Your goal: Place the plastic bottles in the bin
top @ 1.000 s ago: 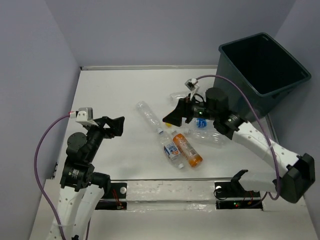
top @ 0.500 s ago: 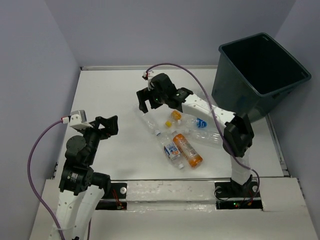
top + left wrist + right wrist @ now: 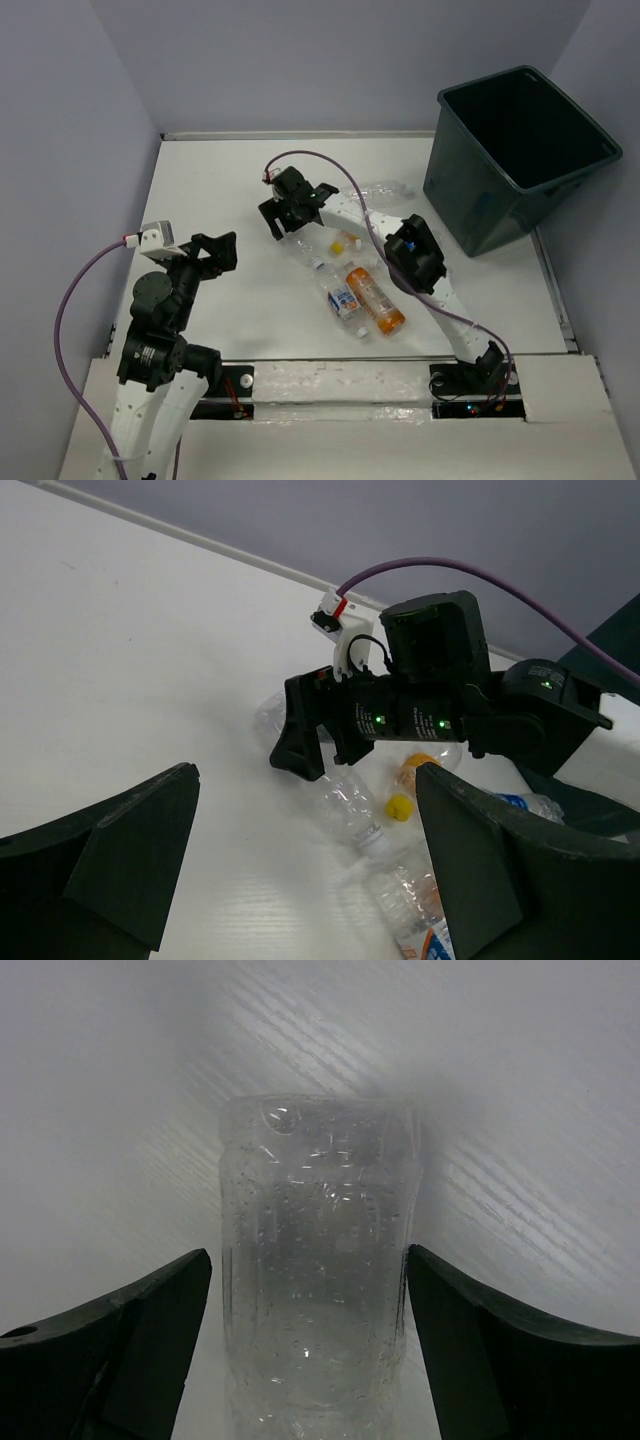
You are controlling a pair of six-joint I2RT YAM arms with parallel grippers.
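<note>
Several plastic bottles lie mid-table: a clear bottle [image 3: 303, 243], a yellow-capped one [image 3: 346, 240], a blue-white labelled one [image 3: 344, 300], an orange one [image 3: 376, 299] and a crushed clear one [image 3: 388, 190] near the bin [image 3: 525, 150]. My right gripper [image 3: 285, 221] is open and straddles the far end of the clear bottle [image 3: 315, 1260], one finger [image 3: 120, 1350] on each side, just short of a grip. My left gripper [image 3: 216, 251] is open and empty, left of the pile. In the left wrist view the left gripper [image 3: 305, 870] faces the right gripper [image 3: 300, 735] and the clear bottle [image 3: 350, 805].
The dark bin stands tilted at the far right corner. The right arm [image 3: 415, 255] stretches over the pile, with its purple cable [image 3: 330, 165] looping above. Grey walls close in the left and back of the white table [image 3: 220, 180].
The right arm swung left from the bottle pile to the far end of the clear bottle and came down around it. The left arm barely moved.
</note>
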